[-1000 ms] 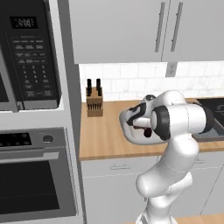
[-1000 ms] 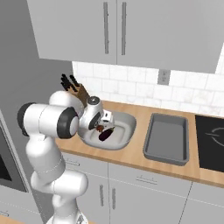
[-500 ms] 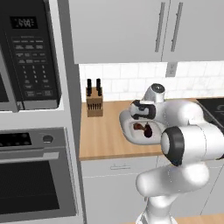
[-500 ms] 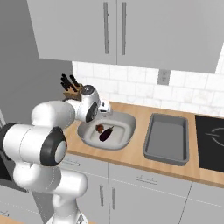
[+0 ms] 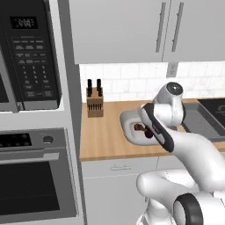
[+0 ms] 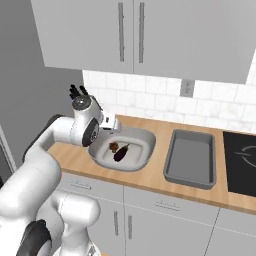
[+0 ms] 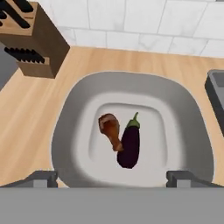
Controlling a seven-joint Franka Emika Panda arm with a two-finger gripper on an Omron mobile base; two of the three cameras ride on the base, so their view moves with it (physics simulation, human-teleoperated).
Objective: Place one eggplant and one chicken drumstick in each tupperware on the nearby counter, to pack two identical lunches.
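Purple eggplant (image 7: 130, 145) touches drumstick (image 7: 110, 128) in the light tupperware (image 7: 74, 131); claw (image 7: 112, 178) spread apart.

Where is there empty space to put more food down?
The dark grey tray looks bare inside. Bare counter lies between the knife block and the light grey bowl. The bowl's middle is crowded: the drumstick and eggplant lie side by side, touching.
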